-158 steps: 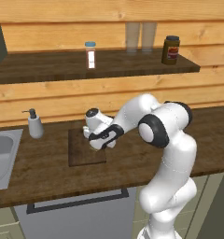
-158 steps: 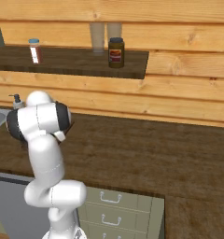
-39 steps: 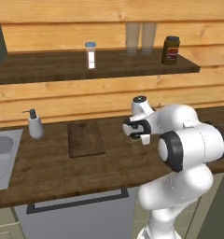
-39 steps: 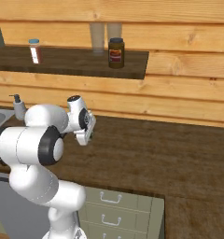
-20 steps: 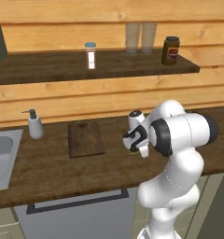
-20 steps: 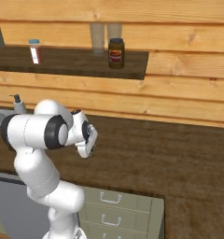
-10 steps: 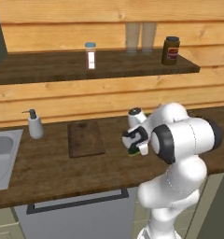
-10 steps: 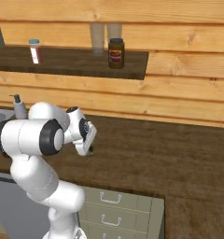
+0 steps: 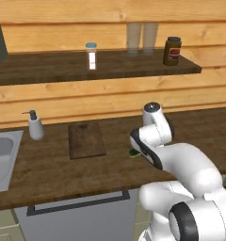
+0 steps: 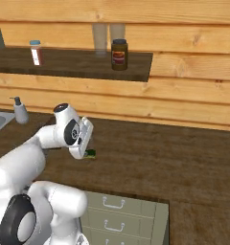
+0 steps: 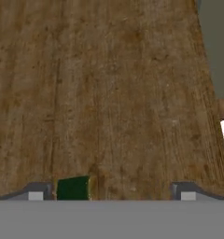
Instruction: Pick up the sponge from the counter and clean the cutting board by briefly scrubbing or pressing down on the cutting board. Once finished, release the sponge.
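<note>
The counter (image 9: pixel 53 169) is a long dark wood-plank worktop running across the whole left base view, with a grey sink (image 9: pixel 2 157) cut into it at 9 o'clock. Above it there's a dark wall shelf (image 9: pixel 49 66) carrying a small white bottle with a blue cap (image 9: pixel 91 55), two clear glasses (image 9: pixel 141 36) toward 12 o'clock and a brown jar (image 9: pixel 172 51) at about 1 o'clock. The white arm folds over the counter from the lower right, and its hand ends low over the wood near the centre. The cutting board (image 9: pixel 86 139) lies flat on the counter at roughly 10 o'clock from the hand, well apart from it, bare on top. A white soap dispenser (image 9: pixel 36 126) stands upright between the board and the sink. The gripper (image 11: pixel 111 191) points down at the planks in the hand view, fingers (image 11: pixel 37 191) spread wide with nothing gripped between them. The sponge (image 11: pixel 74 188) sits on the counter at 7 o'clock in that view, green top up, just inside the finger on that side, so it's between the tips but way off centre, and I can't tell if it touches that finger. From the base cameras it's just a green sliver (image 10: pixel 90 153) peeking out right beside the hand.
</note>
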Tool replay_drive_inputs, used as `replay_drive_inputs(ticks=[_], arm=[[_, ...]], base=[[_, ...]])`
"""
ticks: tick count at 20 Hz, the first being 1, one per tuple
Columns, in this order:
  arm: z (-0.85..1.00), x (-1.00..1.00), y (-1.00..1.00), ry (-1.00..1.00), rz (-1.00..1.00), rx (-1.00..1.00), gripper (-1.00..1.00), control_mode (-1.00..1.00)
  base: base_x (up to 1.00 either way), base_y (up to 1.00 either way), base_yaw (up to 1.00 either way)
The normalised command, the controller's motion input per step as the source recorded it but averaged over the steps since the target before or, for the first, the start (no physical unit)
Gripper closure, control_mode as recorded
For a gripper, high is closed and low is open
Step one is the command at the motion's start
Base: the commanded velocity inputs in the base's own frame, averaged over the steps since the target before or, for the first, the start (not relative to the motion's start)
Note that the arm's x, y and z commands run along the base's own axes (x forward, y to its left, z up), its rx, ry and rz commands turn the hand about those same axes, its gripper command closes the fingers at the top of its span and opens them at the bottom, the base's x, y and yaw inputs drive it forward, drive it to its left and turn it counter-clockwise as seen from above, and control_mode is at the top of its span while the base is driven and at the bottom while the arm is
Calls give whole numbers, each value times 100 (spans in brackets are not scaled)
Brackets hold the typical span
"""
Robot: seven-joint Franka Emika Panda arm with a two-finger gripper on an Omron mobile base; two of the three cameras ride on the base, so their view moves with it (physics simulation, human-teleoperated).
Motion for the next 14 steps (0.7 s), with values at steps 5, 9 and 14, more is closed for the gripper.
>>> replay_drive_inputs(ticks=[5, 9, 14], arm=[[100, -71, 0, -16, 9, 0, -100, -100], [100, -54, 0, -14, 10, 0, -100, -100], [100, -71, -5, -12, 12, 0, -100, -100]], base=[[0, 0, 0], [0, 0, 0], [0, 0, 0]])
